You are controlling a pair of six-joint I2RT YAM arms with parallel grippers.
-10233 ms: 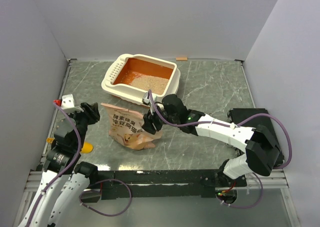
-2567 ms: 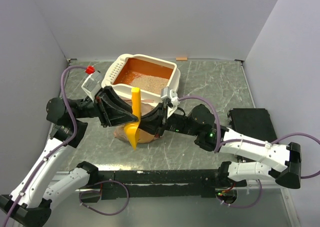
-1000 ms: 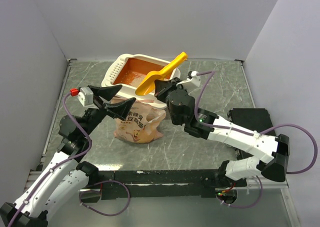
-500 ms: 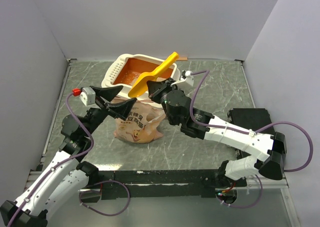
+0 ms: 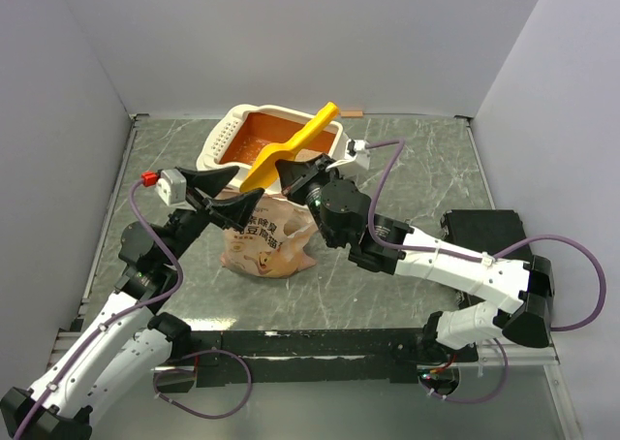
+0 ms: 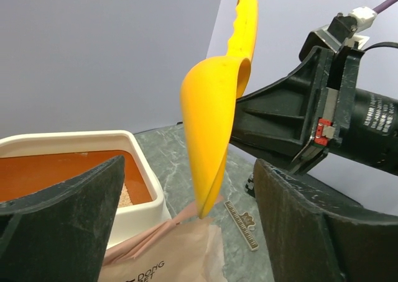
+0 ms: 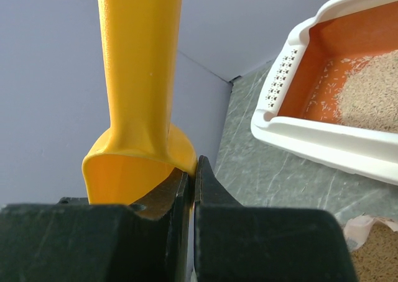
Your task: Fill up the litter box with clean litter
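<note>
Right gripper (image 7: 193,170) pinched on scoop (image 5: 291,144) rim, scoop above bag (image 5: 262,241) mouth. Left gripper (image 5: 228,190) spread wide, empty, beside bag. Litter box (image 5: 225,135) just beyond scoop; clean litter (image 7: 379,95) covers part of floor, more scooping likely left.

The letters "DONG" stood in dark print on the tan paper bag (image 6: 163,257), at the lower left of the left wrist view. From above, its face carried dark Chinese characters, too small to read surely.
</note>
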